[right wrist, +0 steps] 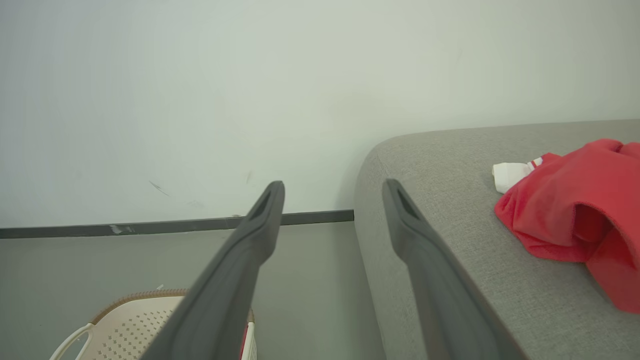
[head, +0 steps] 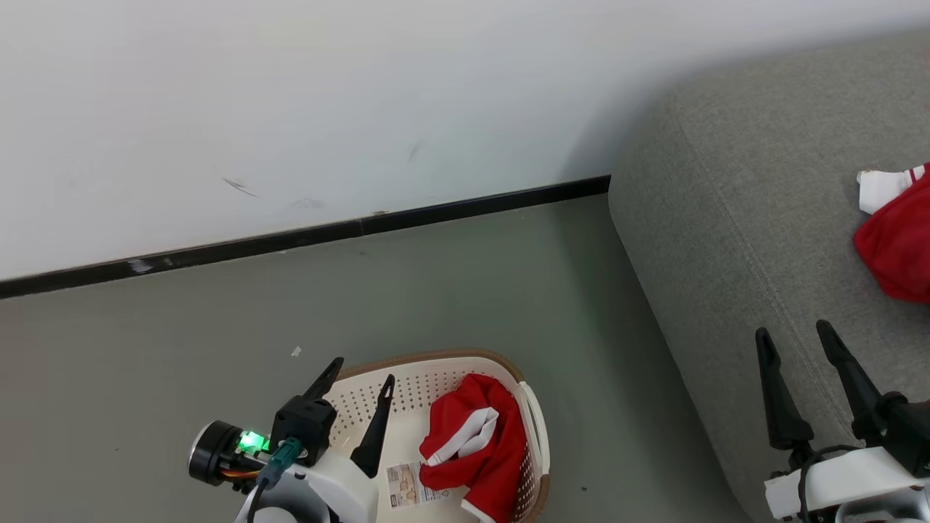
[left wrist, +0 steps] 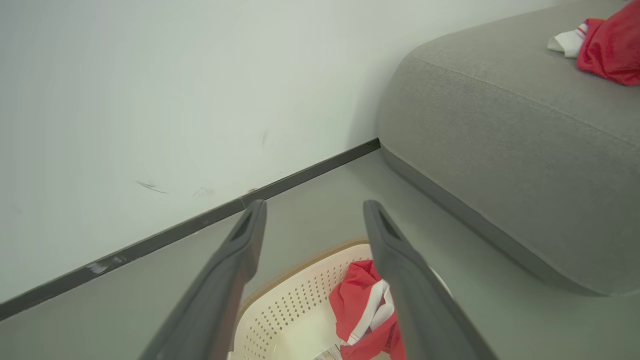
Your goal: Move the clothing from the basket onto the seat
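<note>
Red garment [head: 476,443], crumpled inside the basket [head: 429,358] and heaped against the wall at the basket's 3 o'clock side. The basket stands on the floor [head: 218,378] at about 6 o'clock of the head view. A second garment [head: 897,247] already rests on the seat [head: 726,240] at 3 o'clock, well apart from the basket. The left fingers [head: 375,428] hang over the basket's 9 o'clock half, spread wide and holding nothing. The right fingers [head: 777,396] stand over the seat's near edge at about 4 o'clock, likewise spread and empty. Handling, as a judgement: the garment looks like thin, limp cloth, light enough for one arm. With no stiffness of its own, it should drape and trail when lifted, and could catch on the rim or the side handle [head: 536,425]. It seems neither fragile nor slippery. The best hold appears to be the raised fold at the top of the heap, near the white band, where the cloth bunches thick enough for the fingers to bite. A pinch at a loose lower edge would probably leave most of it dragging. Appearance: bright red fabric crossed by a broad white panel and folded over on itself, with a white edge at its 6 o'clock end. Beside it, on the basket's bare bottom, lies a printed paper label [head: 407,490]. The basket is cream, perforated and brown-rimmed.
</note>
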Motion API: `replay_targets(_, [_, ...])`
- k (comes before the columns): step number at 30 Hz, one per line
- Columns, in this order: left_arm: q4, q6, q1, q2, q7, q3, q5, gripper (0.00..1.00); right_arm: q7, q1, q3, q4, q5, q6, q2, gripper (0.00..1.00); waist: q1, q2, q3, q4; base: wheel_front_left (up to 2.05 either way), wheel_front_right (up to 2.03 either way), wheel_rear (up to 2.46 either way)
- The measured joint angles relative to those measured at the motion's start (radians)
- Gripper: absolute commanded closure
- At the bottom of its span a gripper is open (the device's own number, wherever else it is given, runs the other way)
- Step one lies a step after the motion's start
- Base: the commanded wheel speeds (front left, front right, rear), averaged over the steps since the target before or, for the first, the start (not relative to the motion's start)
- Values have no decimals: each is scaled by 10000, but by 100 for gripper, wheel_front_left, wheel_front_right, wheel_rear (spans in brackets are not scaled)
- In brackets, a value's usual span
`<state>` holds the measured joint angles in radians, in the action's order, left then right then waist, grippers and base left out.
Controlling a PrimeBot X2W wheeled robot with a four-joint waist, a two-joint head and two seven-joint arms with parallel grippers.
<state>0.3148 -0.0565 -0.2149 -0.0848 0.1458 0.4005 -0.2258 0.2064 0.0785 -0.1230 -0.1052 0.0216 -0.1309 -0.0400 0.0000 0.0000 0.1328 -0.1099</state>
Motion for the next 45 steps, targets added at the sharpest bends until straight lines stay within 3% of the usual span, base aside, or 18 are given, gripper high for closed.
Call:
replay_targets(20, [1580, 343, -1552, 207, -307, 953, 803, 0, 36, -560, 178, -1030, 282, 0, 27, 0, 0, 0, 1938, -896, 0, 0, 0])
replay_targets(45, [3643, 357, -3275, 54, -483, 1411, 1755, 0, 328, -2401, 738, -848, 1087, 0, 27, 0, 0, 0, 4489, -2175, 0, 0, 0])
